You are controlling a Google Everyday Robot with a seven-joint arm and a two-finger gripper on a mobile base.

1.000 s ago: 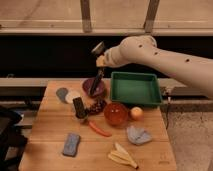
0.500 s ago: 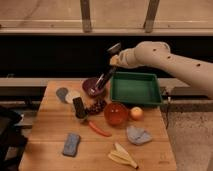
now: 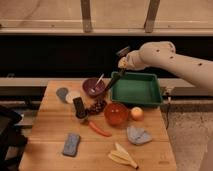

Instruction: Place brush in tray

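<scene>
My gripper (image 3: 121, 63) hangs over the near-left corner of the green tray (image 3: 156, 92) and is shut on the brush (image 3: 114, 80). The brush is tilted. Its black handle slants down and to the left, ending just above the tray's left rim, beside the purple bowl. Its grey head (image 3: 122, 51) sticks up above the gripper. The tray sits at the back right of the wooden table (image 3: 47, 127) and has nothing in it.
A purple bowl (image 3: 92, 87) with a spoon stands left of the tray, and an orange-red bowl (image 3: 116, 113) in front of it. Around them lie a dark block (image 3: 79, 107), a carrot (image 3: 99, 129), a blue-grey sponge (image 3: 71, 144), a banana (image 3: 123, 156), a grey cloth (image 3: 138, 135) and an orange fruit (image 3: 136, 113).
The arm has carried the brush to the right, from above the purple bowl to the tray's left corner. The brush stays in the gripper.
</scene>
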